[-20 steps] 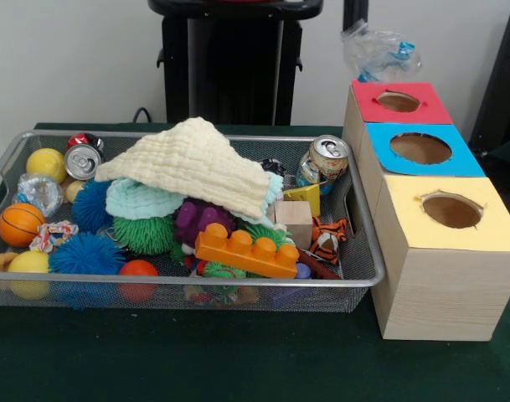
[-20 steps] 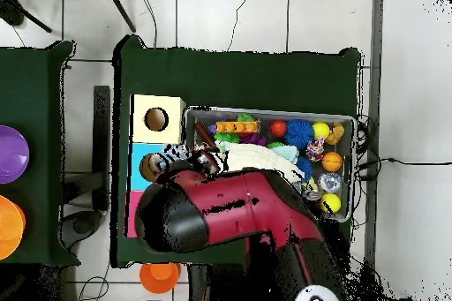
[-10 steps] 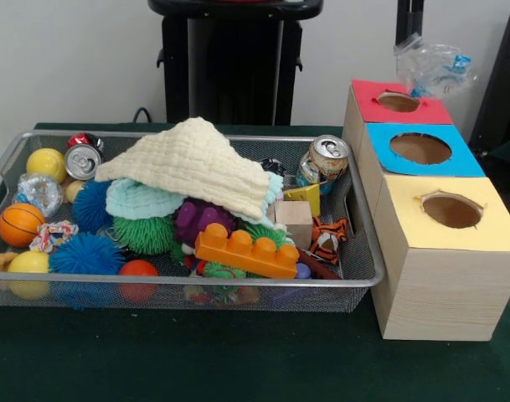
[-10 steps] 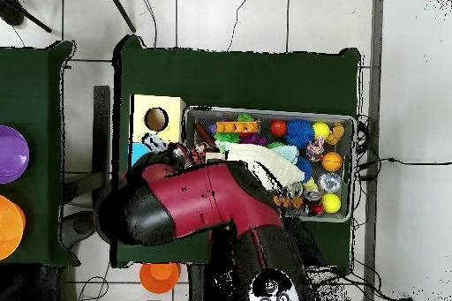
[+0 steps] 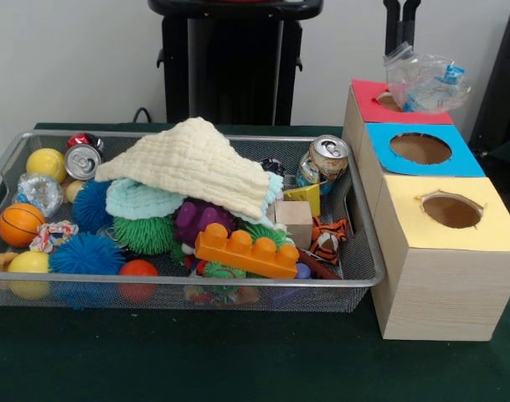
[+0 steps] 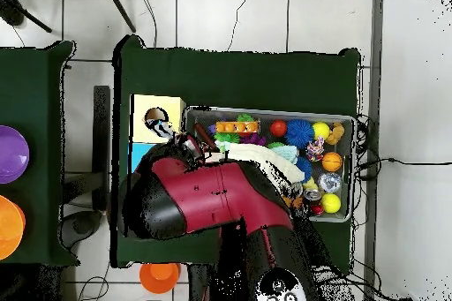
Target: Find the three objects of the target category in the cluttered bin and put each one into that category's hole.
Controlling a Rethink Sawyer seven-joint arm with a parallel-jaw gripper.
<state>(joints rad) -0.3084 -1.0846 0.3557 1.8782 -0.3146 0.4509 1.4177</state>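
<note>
The gripper (image 5: 403, 25) comes down at the right side of the desk, its fingers closed on a crumpled clear plastic bottle (image 5: 424, 81), which hangs by the yellow-framed hole. Another crinkly bottle (image 5: 38, 192) lies at the left end of the wire basket (image 5: 196, 282), between the balls, so the search looks unfinished.

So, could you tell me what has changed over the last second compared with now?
The crumpled clear plastic bottle, carried by the gripper, went rightwards in the front view, past the red-topped hole, then came back and dropped lower, so it now hangs by the yellow-topped hole. The wire basket and its contents stayed put.
</note>
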